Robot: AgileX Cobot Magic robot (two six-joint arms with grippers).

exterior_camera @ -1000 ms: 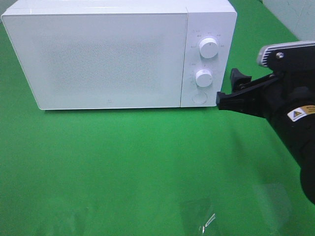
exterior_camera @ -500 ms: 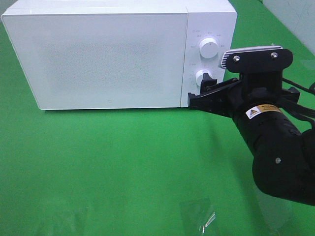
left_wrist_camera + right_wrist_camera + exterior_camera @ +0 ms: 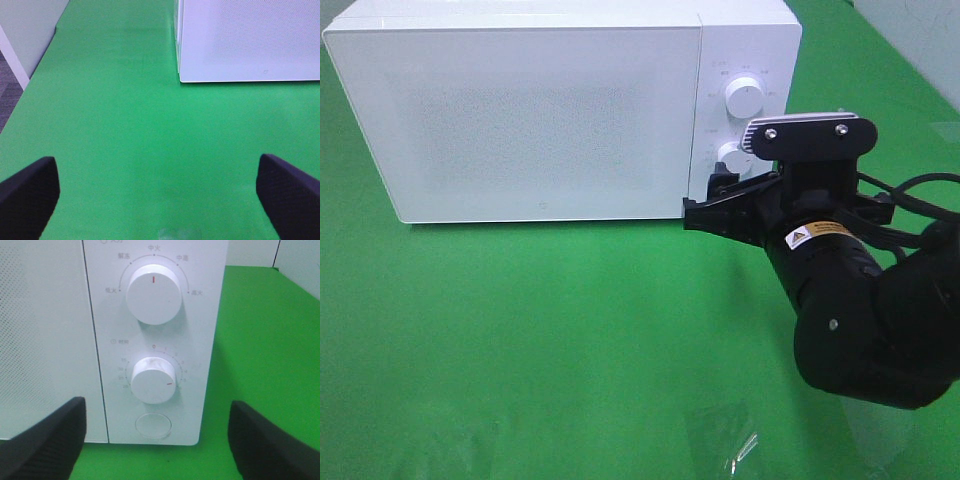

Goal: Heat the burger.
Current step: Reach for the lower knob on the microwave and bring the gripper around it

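The burger is out of view in every frame. The white microwave point(image 3: 520, 110) stands at the back of the green mat with its door shut. My right gripper point(image 3: 705, 198) is open and hovers just in front of the control panel's lower part, near the lower knob point(image 3: 728, 154). In the right wrist view the right gripper point(image 3: 157, 440) faces the panel, its fingers point(image 3: 45, 440) spread either side of the lower knob point(image 3: 153, 380) and the round button point(image 3: 153, 425). My left gripper point(image 3: 160, 200) is open over bare mat, short of the microwave point(image 3: 250, 40).
The upper knob point(image 3: 746, 100) sits above the lower one, its red mark pointing straight up point(image 3: 153, 294). A scrap of clear film point(image 3: 740, 445) lies on the mat near the front edge. A grey wall point(image 3: 25, 35) borders the mat on the left.
My right arm has swung leftward from the microwave's right side to in front of its control panel, now covering the round button in the high view. The left gripper stays open.
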